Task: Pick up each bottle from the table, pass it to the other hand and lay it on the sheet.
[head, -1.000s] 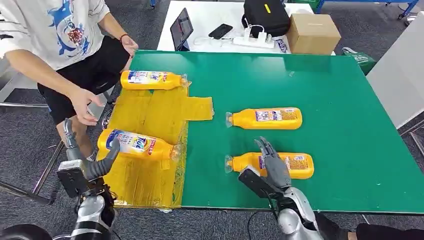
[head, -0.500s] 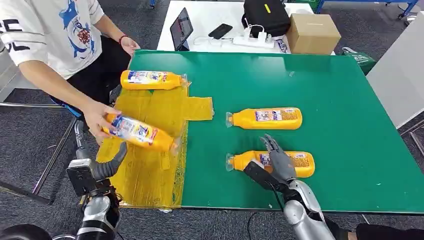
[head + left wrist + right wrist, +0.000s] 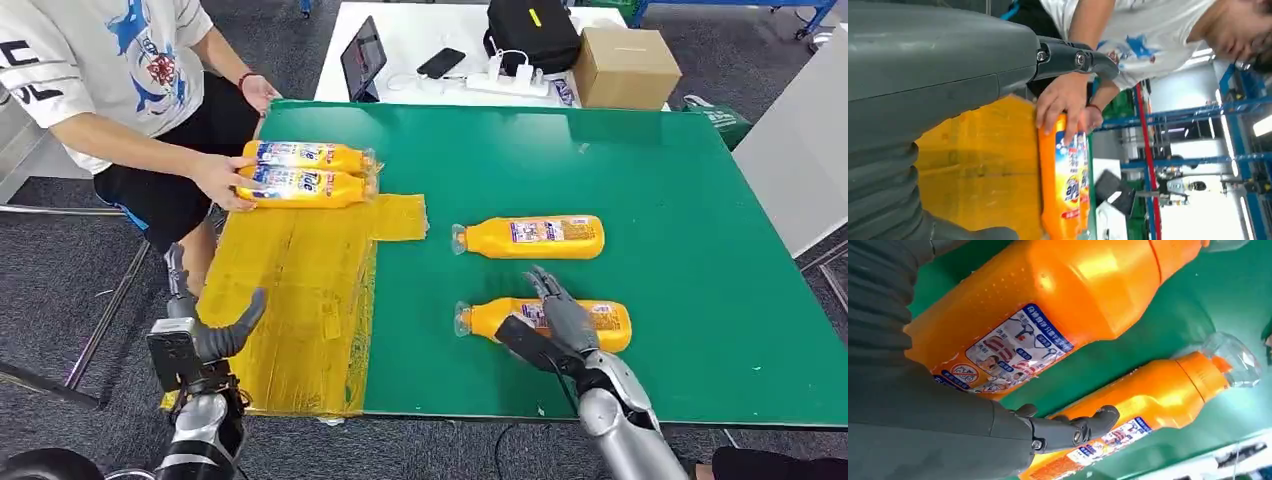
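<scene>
On the green table [image 3: 700, 250] four orange bottles lie on their sides. Two sit side by side at the sheet's 12 o'clock edge: the far bottle [image 3: 305, 155] and the second bottle [image 3: 300, 186], touching it, with a person's hand [image 3: 218, 180] on its base end. The yellow sheet [image 3: 290, 300] covers the table's 9 o'clock side. Toward 3 o'clock from the sheet, on bare green, lie the middle bottle [image 3: 535, 236] and, toward 6 o'clock from it, the near bottle [image 3: 590, 322], caps pointing to 9 o'clock.

The right hand [image 3: 555, 325] rests over the near bottle's middle, fingers spread across it; it is not gripping. The left hand [image 3: 195, 325] hangs at the sheet's 7 o'clock corner, fingers apart, holding nothing.

Beyond the table at 12 o'clock stands a white desk [image 3: 400, 30] with a box [image 3: 625, 65].
</scene>
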Controlling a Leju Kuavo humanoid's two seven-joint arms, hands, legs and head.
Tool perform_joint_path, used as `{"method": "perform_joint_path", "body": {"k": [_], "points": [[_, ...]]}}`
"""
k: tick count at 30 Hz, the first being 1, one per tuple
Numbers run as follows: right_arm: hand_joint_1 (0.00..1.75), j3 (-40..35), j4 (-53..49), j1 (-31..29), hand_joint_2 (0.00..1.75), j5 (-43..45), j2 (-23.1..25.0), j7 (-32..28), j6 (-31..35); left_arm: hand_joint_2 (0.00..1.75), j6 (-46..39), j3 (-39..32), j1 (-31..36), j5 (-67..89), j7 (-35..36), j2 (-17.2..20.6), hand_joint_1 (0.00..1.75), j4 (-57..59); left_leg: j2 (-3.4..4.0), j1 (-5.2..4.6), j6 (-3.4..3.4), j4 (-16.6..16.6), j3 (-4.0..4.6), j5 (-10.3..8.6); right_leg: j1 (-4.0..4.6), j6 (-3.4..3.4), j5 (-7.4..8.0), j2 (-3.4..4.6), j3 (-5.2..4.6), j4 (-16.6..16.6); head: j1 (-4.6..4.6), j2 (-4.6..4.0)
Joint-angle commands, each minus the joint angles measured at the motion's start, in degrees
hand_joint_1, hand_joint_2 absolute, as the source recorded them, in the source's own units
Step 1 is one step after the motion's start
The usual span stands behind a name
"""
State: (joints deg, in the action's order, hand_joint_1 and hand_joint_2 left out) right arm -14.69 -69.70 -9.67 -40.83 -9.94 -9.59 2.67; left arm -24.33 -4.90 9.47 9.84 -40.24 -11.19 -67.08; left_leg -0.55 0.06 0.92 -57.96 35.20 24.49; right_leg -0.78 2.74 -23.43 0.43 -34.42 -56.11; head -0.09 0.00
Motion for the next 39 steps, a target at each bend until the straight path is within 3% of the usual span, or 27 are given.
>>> {"method": "perform_joint_path", "body": {"k": [1,6,22,25,31,32,33,34,35,39], "points": [[0.0,-4.76,3.33,-3.25,1.75,4.03,-9.66,2.48,-8.28,1.75,1.4,1.25,3.06,-0.03,0.24,-0.02,0.0,7.39,-0.15,-0.01,-0.01,0.03,-0.14,-0.02,0.0,-0.03,-0.02,-0.19,0.22,0.04,-0.02,0.0],[0.0,-6.6,0.44,-4.27,1.75,5.99,-14.69,4.02,-11.62,1.75,2.41,1.66,3.52,-0.01,0.24,-0.24,0.0,8.86,-0.14,0.0,0.01,-0.01,-0.25,-0.01,0.02,0.0,0.02,-0.18,0.38,0.08,0.0,0.0],[0.0,-7.92,-5.68,-2.68,1.75,9.08,-19.63,6.69,-13.17,1.75,3.82,2.19,3.21,-0.46,1.06,-0.55,0.0,9.55,-0.03,-0.04,0.04,-0.01,-0.12,0.0,0.01,0.07,0.05,-0.07,0.24,0.08,0.0,0.0],[0.0,-8.71,-3.31,-3.25,1.75,10.12,-19.57,7.04,-14.14,1.75,4.02,2.32,3.88,-0.71,1.1,-0.58,0.0,10.55,-0.03,-0.04,0.05,-0.01,-0.1,0.0,0.01,0.07,0.06,-0.08,0.22,0.09,-0.02,0.0],[0.0,-11.95,6.49,-5.41,1.75,8.85,-14.97,6.68,-13.67,1.75,4.34,3.28,5.31,-1.02,0.97,-1.01,0.0,13.3,0.09,0.07,0.01,0.09,-0.3,0.0,0.12,0.02,0.13,0.01,0.44,0.28,0.0,0.0],[0.07,-12.81,10.28,-6.49,1.75,8.03,-13.21,5.85,-12.87,1.75,4.47,3.83,5.75,-1.08,1.07,-1.02,0.0,14.05,0.08,0.06,0.0,0.08,-0.33,0.01,0.12,-0.01,0.11,-0.02,0.47,0.26,-0.02,0.0],[0.44,-13.32,12.04,-6.87,1.75,7.65,-12.17,5.32,-12.04,1.75,4.42,4.07,5.88,-1.35,1.11,-1.09,0.0,14.24,0.07,0.07,0.0,0.09,-0.32,0.01,0.12,0.0,0.12,-0.01,0.47,0.28,0.0,0.0],[1.5,-13.54,12.81,-7.0,1.75,7.59,-11.62,5.03,-11.55,1.75,4.32,4.26,5.93,-1.47,1.11,-1.14,0.0,14.26,0.09,0.09,0.01,0.08,-0.24,-0.02,0.14,0.03,0.16,0.04,0.39,0.28,0.0,0.0],[1.75,-13.85,13.51,-7.07,1.75,7.39,-11.09,4.84,-11.2,1.75,4.28,4.41,5.94,-1.51,1.18,-1.12,0.0,14.26,0.08,0.08,0.0,0.11,-0.31,-0.01,0.13,0.01,0.14,0.01,0.45,0.29,0.0,0.0],[1.75,-13.93,13.28,-6.27,1.75,7.51,-10.6,4.39,-10.48,1.75,4.54,4.52,5.8,-1.76,1.42,-1.05,0.0,14.22,0.25,0.1,0.04,0.04,-0.44,0.07,0.12,0.06,0.13,0.2,0.45,0.2,-0.02,0.0]]}}
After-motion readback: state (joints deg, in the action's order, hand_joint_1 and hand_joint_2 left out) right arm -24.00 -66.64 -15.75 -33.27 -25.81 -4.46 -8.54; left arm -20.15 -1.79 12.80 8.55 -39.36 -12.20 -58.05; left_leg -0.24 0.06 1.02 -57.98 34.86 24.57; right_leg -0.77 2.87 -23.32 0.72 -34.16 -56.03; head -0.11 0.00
